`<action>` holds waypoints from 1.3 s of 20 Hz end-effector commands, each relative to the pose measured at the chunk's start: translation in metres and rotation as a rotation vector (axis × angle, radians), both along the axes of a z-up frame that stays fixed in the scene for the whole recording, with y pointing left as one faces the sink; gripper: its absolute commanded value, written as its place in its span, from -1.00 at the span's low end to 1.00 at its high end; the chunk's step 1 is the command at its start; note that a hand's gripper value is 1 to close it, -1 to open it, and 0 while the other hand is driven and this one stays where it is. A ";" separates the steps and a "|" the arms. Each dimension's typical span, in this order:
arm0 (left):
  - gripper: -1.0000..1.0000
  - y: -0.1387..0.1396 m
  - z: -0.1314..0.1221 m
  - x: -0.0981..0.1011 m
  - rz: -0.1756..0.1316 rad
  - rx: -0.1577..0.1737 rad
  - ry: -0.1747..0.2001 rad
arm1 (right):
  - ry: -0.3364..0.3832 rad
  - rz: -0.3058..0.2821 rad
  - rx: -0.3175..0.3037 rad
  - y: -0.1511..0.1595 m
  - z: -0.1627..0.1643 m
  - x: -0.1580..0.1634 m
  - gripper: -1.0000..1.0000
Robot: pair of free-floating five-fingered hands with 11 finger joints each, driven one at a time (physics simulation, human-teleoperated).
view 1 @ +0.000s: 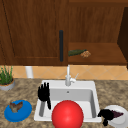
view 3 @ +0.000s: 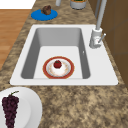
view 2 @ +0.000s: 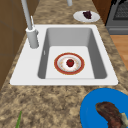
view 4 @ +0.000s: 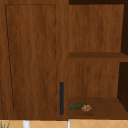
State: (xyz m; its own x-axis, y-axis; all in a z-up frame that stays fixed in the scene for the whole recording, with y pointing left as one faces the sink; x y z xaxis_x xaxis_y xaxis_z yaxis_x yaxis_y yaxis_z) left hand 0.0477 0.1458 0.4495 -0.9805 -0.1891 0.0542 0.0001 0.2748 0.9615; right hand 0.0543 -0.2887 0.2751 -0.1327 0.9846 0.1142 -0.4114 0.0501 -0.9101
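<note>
While the left hand [view 1: 44,94] hangs straight-fingered at the white sink's [view 1: 96,103] left rim, the right hand [view 1: 107,115] is held clear of the soft, bruisable dark purple grape bunch [view 1: 117,114] on the round white plate [view 1: 123,120] at the table's right, best taken by its stem.

Kitchen: sink [view 1: 93,86] w/ faucet [view 1: 68,76], wood cabinet [view 1: 32,30].
</note>
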 end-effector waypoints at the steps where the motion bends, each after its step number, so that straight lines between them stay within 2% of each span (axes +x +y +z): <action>1: -1.00 -0.003 -0.003 0.005 0.000 0.017 0.000 | 0.000 0.000 0.000 0.000 0.000 0.000 0.00; 4: -1.00 0.000 0.000 0.001 0.001 -0.002 -0.004 | 0.000 0.000 0.000 0.000 0.000 0.000 0.00; 5: -1.00 0.000 0.000 0.001 0.003 0.000 0.007 | 0.000 0.000 0.000 0.000 0.000 0.000 0.00; 6: -1.00 0.000 0.000 0.001 0.005 0.000 0.000 | 0.000 0.000 0.000 0.000 0.000 0.000 0.00; 7: -1.00 0.003 0.000 0.001 0.011 -0.017 0.000 | 0.000 0.000 0.000 0.000 0.000 0.000 0.00; 8: -1.00 -0.001 0.005 0.001 0.009 -0.028 -0.019 | 0.000 0.000 0.000 0.000 0.000 0.000 0.00; 9: -1.00 -0.006 0.010 0.001 0.019 -0.024 -0.018 | 0.000 0.000 0.000 0.000 0.000 0.000 0.00; 10: -1.00 -0.005 0.021 0.000 0.017 -0.051 -0.032 | 0.000 0.000 0.000 0.000 0.000 0.000 0.00; 11: -1.00 -0.005 0.027 0.001 0.012 -0.064 -0.029 | 0.000 0.000 0.000 0.000 0.000 0.000 0.00; 13: -1.00 -0.007 0.028 0.004 0.003 -0.102 -0.042 | 0.000 0.000 0.000 0.000 0.000 0.000 0.00; 15: -1.00 -0.010 0.029 0.007 0.005 -0.125 -0.050 | 0.000 0.000 0.000 0.000 0.000 0.000 0.00; 21: -1.00 -0.025 0.036 0.007 0.027 -0.163 -0.066 | 0.000 0.000 0.000 0.000 0.000 0.000 0.00; 26: -1.00 -0.035 0.037 0.007 0.046 -0.187 -0.057 | 0.000 0.000 0.000 0.000 0.000 0.000 0.00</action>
